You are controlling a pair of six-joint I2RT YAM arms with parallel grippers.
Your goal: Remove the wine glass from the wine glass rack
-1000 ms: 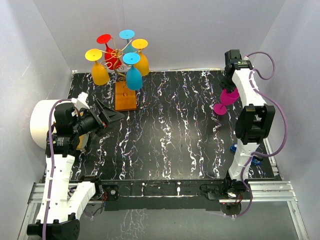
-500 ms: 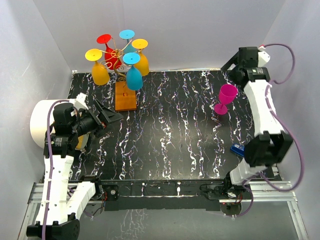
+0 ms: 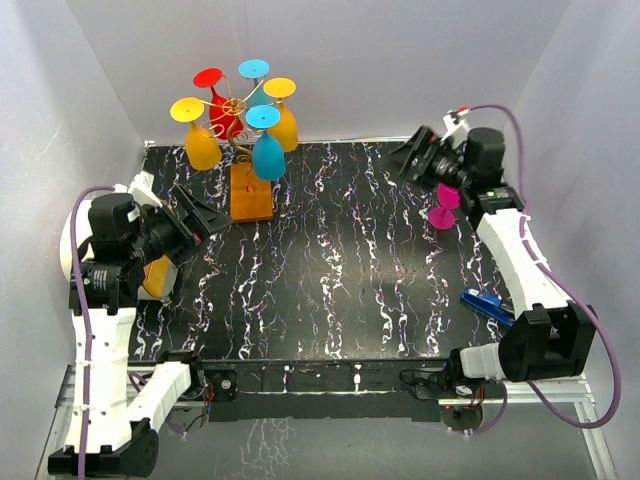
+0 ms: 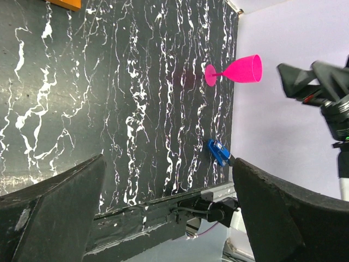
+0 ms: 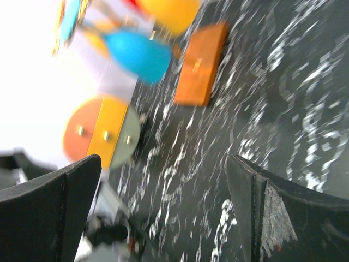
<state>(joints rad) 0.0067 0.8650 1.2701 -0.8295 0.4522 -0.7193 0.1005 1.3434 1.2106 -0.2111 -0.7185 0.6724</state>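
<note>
The pink glass (image 3: 441, 216) stands on its foot far right of the rack (image 3: 250, 195), so you look done. Your right hand (image 3: 412, 155), far right too, and left hand (image 3: 205, 215), near the rack, hang open, empty.

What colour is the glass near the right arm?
The glass is magenta pink, clearest in the left wrist view.

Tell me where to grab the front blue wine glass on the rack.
Probably its bowl, from the near side: the front blue wine glass hangs foot-up on the wine glass rack, bowl unobstructed there, other glasses crowding behind and beside it.
</note>
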